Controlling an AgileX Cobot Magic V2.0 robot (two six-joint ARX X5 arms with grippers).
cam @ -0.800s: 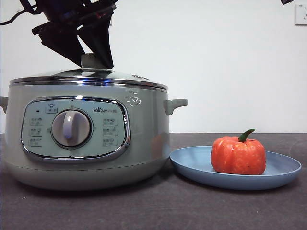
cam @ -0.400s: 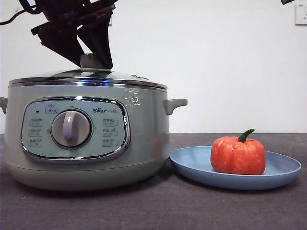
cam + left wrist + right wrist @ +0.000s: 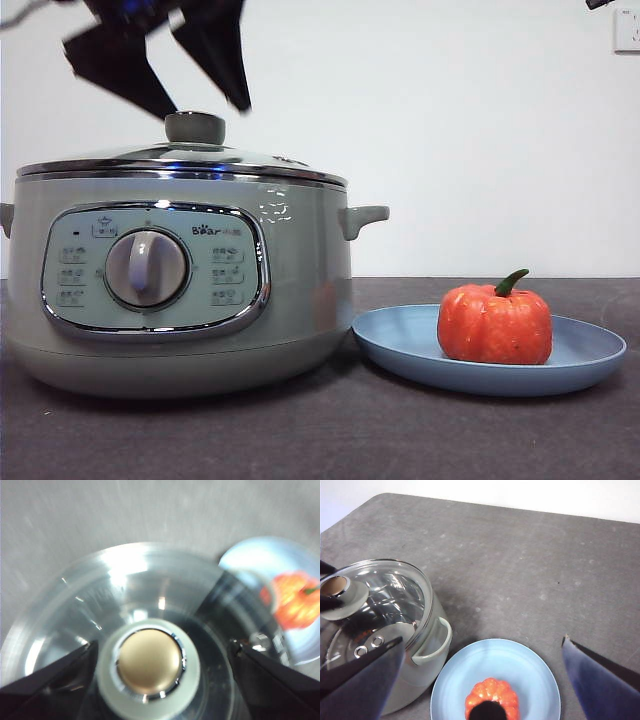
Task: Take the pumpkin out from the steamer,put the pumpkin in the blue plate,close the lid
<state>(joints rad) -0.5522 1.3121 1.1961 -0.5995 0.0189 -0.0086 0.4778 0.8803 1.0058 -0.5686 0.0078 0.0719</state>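
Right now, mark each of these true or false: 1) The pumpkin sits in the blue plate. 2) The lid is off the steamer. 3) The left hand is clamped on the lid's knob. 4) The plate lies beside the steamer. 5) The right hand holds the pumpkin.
1) True: the pumpkin rests in the blue plate.
2) False: the lid sits on the steamer.
3) False: the left hand is open, above the knob, its jaws clear of it.
4) True.
5) False: the right hand is open above the pumpkin, holding nothing.
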